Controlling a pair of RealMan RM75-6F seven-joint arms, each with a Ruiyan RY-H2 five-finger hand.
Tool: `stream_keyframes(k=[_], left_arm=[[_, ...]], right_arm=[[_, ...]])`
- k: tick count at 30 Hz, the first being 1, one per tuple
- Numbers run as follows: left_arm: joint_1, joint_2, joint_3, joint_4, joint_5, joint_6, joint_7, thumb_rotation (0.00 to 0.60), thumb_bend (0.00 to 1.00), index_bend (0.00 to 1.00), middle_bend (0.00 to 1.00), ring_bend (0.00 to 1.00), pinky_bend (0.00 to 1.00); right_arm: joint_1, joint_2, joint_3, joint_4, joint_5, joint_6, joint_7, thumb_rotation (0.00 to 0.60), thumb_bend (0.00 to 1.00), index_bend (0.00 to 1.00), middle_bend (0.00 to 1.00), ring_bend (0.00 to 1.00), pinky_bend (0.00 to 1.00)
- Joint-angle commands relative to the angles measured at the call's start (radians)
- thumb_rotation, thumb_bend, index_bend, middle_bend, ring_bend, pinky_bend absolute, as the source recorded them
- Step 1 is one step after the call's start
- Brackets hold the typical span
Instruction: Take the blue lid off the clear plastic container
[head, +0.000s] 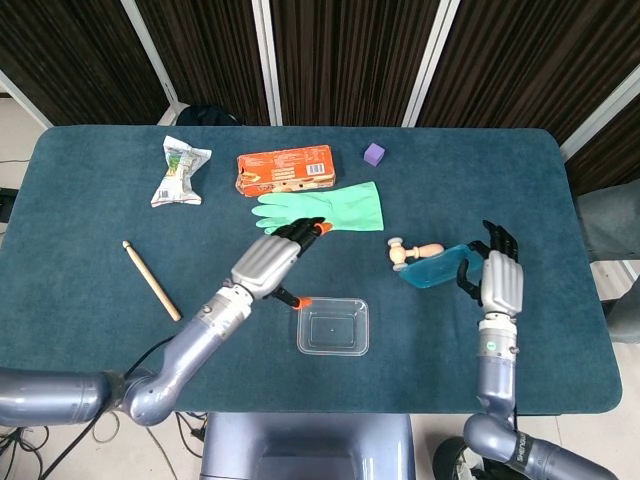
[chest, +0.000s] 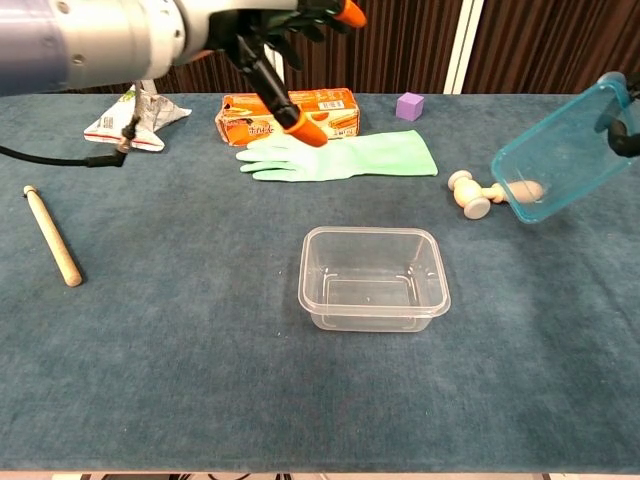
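Observation:
The clear plastic container (head: 333, 327) (chest: 374, 277) stands uncovered on the table, near the front middle. My right hand (head: 495, 279) (chest: 627, 118) holds the blue lid (head: 442, 267) (chest: 563, 150) tilted in the air, well to the right of the container and above the table. Only the edge of that hand shows in the chest view. My left hand (head: 274, 262) (chest: 270, 45) hovers up and to the left of the container, fingers apart, with nothing in it.
A wooden pestle-like piece (head: 412, 250) (chest: 482, 194) lies just behind the lid. A green rubber glove (head: 325, 211), an orange box (head: 285, 170), a purple cube (head: 374, 153), a crumpled packet (head: 179, 171) and a wooden stick (head: 151, 280) lie further back and left.

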Motion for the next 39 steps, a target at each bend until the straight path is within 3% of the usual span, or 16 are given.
stream_keyframes(k=[1,4,9,10,14,21,25,27,34,39], left_arm=[[0.047,0.049,0.022,-0.034,0.036,0.019,-0.036,0.600,0.00,0.00,0.00,0.00,0.14],[0.089,0.089,0.046,-0.054,0.070,0.027,-0.068,0.600,0.00,0.00,0.00,0.00,0.14],[0.141,0.138,0.083,-0.070,0.131,0.033,-0.104,0.600,0.00,0.00,0.00,0.00,0.13],[0.154,0.148,0.091,-0.073,0.149,0.037,-0.113,0.600,0.00,0.00,0.00,0.00,0.13],[0.203,0.183,0.118,-0.086,0.223,0.060,-0.155,0.600,0.00,0.00,0.00,0.00,0.13],[0.287,0.228,0.173,-0.111,0.354,0.122,-0.198,0.600,0.00,0.00,0.00,0.00,0.12],[0.356,0.256,0.236,-0.130,0.438,0.176,-0.195,0.600,0.00,0.00,0.00,0.00,0.09],[0.410,0.270,0.292,-0.133,0.496,0.224,-0.169,0.600,0.00,0.00,0.00,0.00,0.08],[0.584,0.257,0.427,-0.055,0.663,0.394,-0.110,0.600,0.00,0.00,0.00,0.00,0.04],[0.697,0.231,0.476,0.077,0.756,0.522,-0.140,0.600,0.00,0.00,0.00,0.00,0.00]], right_arm=[[-0.031,0.032,-0.043,0.032,-0.018,-0.010,0.020,0.600,0.64,0.48,0.13,0.00,0.00],[-0.051,0.052,-0.069,0.043,-0.020,-0.018,0.035,0.600,0.65,0.39,0.13,0.00,0.00],[-0.072,0.084,-0.100,0.032,-0.039,-0.019,0.045,0.600,0.58,0.03,0.02,0.00,0.00],[-0.076,0.092,-0.107,0.026,-0.045,-0.017,0.045,0.600,0.57,0.01,0.00,0.00,0.00],[-0.084,0.120,-0.111,-0.012,-0.060,-0.004,0.043,0.600,0.50,0.00,0.00,0.00,0.00],[-0.111,0.181,-0.123,-0.085,-0.092,0.026,0.056,0.600,0.49,0.00,0.00,0.00,0.00],[-0.147,0.243,-0.170,-0.122,-0.147,0.038,0.075,0.600,0.32,0.00,0.00,0.00,0.00],[-0.175,0.293,-0.217,-0.147,-0.197,0.040,0.088,0.600,0.27,0.00,0.00,0.00,0.00],[-0.241,0.426,-0.331,-0.197,-0.370,0.078,0.156,0.600,0.26,0.00,0.00,0.00,0.00],[-0.284,0.469,-0.409,-0.108,-0.542,0.162,0.187,0.600,0.26,0.00,0.00,0.00,0.00]])
